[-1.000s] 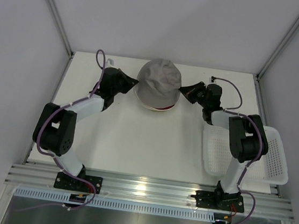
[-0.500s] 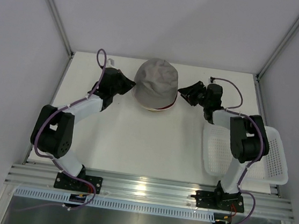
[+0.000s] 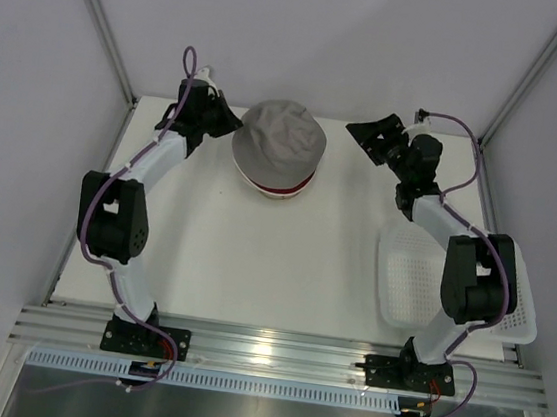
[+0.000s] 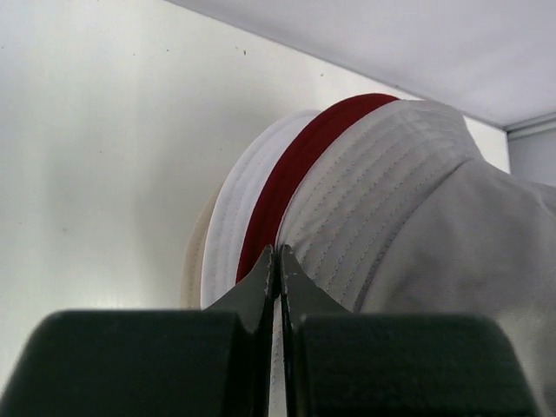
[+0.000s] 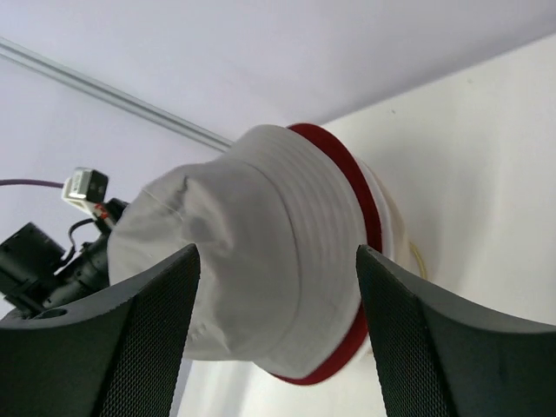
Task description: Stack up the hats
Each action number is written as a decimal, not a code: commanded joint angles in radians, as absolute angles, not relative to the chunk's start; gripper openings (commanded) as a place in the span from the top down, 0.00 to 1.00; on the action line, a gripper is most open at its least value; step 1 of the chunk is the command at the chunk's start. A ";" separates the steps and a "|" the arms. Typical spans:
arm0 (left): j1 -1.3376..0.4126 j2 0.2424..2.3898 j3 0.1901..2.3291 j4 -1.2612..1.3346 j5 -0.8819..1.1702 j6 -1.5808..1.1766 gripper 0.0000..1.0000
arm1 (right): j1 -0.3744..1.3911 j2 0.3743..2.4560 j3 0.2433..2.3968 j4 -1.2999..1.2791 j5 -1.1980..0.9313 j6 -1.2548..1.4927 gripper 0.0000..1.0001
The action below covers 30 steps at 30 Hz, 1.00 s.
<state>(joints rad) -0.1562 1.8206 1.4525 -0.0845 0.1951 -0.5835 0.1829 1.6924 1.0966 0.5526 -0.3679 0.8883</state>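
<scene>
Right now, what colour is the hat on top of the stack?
Grey; the top hat shows best in the right wrist view.

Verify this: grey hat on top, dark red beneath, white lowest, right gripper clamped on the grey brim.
Wrong on the gripper: the right wrist view shows the right gripper open, and the top view shows it clear of the grey hat. The stacking order is wrong too: a beige hat is lowest, under the white one.

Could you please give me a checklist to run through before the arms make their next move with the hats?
1. Four hats in one pile: ok, grey hat over dark red hat over white hat over beige hat.
2. Open right gripper apart from the pile: ok.
3. Release by left gripper: not ok, shut at the grey hat's brim.
4. Fabric pinched in left gripper: cannot tell.
5. White mesh basket away from the pile: ok.
</scene>
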 commanded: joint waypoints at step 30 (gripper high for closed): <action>-0.204 2.031 1.743 -0.302 0.137 -0.476 0.99 | 0.264 2.071 1.289 0.876 -0.462 1.097 0.66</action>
<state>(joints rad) -0.1955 2.0552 1.7432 -0.3023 0.1600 -0.4953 0.2535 2.0575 1.2572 0.8154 -0.4461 1.0790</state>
